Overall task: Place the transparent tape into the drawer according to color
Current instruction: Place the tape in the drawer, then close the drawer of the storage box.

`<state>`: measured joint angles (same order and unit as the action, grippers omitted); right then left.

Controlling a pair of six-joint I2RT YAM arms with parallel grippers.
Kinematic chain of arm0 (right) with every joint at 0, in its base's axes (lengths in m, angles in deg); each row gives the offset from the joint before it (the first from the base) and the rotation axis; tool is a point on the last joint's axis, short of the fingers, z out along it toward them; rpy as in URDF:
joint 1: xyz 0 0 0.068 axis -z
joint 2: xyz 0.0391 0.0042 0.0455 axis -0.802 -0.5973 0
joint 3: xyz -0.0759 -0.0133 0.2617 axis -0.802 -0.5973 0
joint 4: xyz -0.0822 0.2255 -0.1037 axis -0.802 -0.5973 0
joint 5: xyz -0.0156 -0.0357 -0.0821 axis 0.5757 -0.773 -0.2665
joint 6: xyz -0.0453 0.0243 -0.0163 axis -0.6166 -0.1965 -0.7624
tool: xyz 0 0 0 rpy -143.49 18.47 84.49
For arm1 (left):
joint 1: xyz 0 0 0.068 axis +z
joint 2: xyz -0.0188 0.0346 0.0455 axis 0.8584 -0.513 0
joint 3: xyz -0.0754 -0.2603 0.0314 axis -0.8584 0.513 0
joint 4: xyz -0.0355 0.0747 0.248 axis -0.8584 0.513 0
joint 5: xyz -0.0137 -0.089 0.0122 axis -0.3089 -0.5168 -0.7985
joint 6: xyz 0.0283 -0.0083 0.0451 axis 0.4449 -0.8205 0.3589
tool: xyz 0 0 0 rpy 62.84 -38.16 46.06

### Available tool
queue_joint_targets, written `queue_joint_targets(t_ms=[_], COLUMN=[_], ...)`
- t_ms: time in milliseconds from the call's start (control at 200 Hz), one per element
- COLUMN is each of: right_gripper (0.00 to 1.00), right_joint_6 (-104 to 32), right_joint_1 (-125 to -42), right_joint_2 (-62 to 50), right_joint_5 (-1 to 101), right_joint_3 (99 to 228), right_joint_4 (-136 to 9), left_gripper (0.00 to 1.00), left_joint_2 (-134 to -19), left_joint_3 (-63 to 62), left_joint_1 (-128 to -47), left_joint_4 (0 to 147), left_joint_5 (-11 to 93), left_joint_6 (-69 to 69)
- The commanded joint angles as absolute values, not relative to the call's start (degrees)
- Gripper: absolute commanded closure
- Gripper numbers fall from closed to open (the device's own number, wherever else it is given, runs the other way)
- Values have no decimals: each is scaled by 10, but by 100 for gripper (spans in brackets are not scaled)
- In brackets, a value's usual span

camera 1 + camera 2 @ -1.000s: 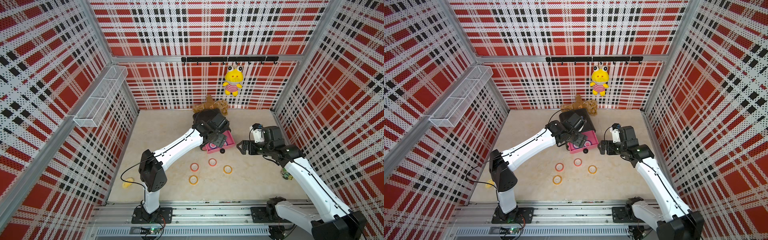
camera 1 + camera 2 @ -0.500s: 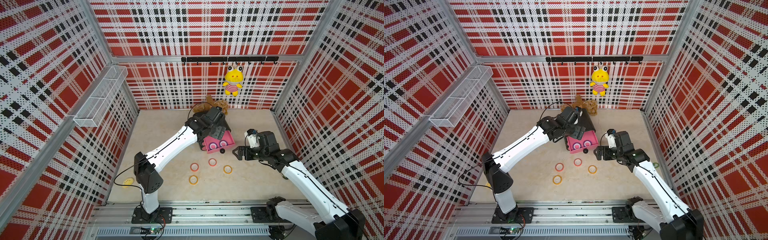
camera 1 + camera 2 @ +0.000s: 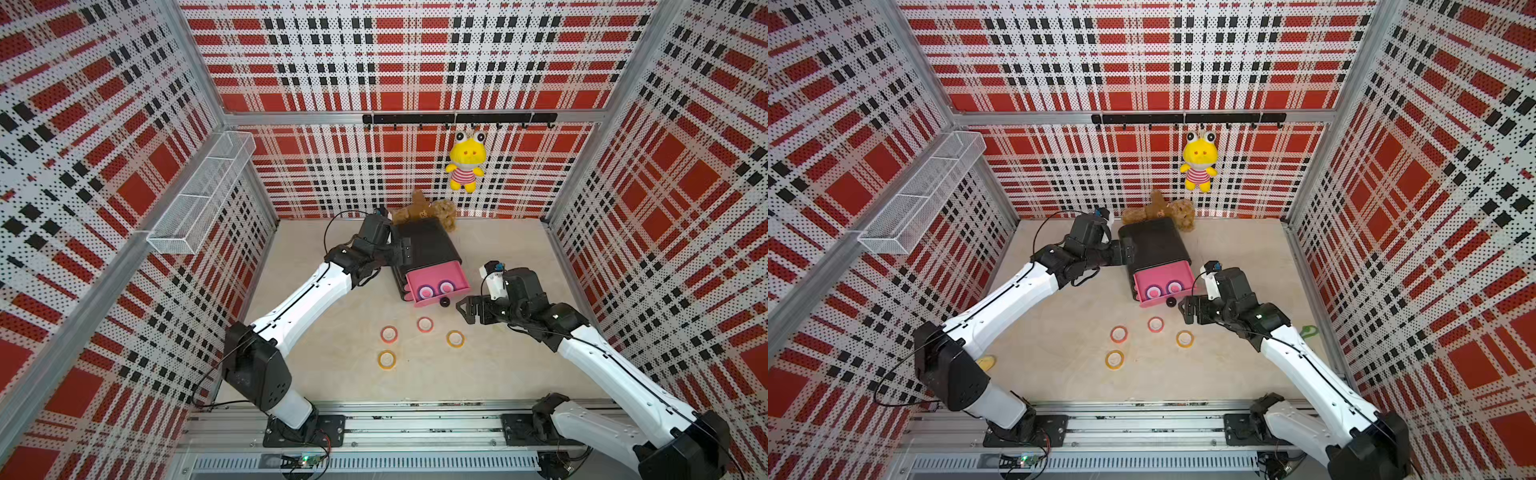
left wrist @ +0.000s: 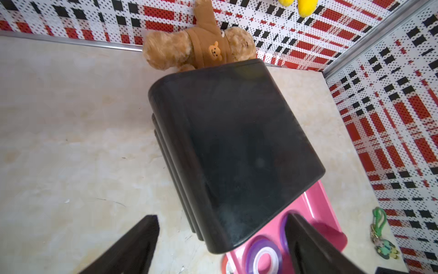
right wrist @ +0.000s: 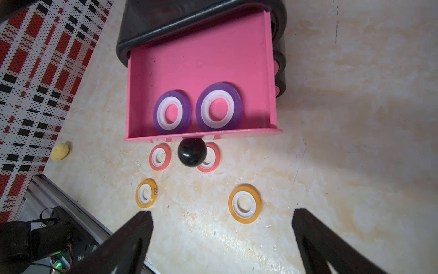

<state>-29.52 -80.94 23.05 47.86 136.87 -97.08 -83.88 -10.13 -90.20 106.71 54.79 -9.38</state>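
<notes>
Your left claw (image 4: 221, 217): black fingers spread wide, pinching nothing; front corner of glossy black rounded plastic cabinet (image 4: 237, 142) shows between them. Your right claw (image 5: 221, 212): spread too, empty. Ahead of it, smooth pink plastic top drawer (image 5: 201, 59) stands open, two flat purple tape rings (image 5: 171, 112) with white ribbed cores side by side inside. Nearer claw, on beige marbled tabletop (image 5: 331, 118): two red-orange tape rings (image 5: 160, 157) flank round shiny black knob (image 5: 192, 153); two yellow-orange tape rings (image 5: 244, 204) lie just off fingertips.

Two purple rings (image 5: 160, 113), two red rings (image 5: 151, 158), two yellow rings (image 5: 244, 220).
</notes>
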Motion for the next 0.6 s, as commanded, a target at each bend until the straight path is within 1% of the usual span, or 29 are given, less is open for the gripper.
queue_joint_targets(t_ms=[0, 95, 261, 481, 596], right_gripper=[0, 0, 2, 2, 2], right_joint_6=[-286, -284, -285, -274, -274], right_joint_1=[-817, -826, -853, -867, -870], right_joint_2=[230, 226, 214, 210, 213], right_joint_5=[470, 465, 435, 416, 410], right_joint_3=[1358, 1356, 1348, 1332, 1327], right_joint_4=[-940, -925, -901, -876, -867], left_gripper=[10, 10, 15, 25, 28], left_joint_2=[-832, -836, -859, -892, -908], left_joint_3=[-81, -62, -60, -68, -67], left_joint_1=[-883, -872, -865, -863, -861], left_joint_4=[1016, 1004, 996, 982, 976], left_joint_5=[504, 495, 485, 459, 443], left_joint_6=[-130, -138, -140, -147, -152])
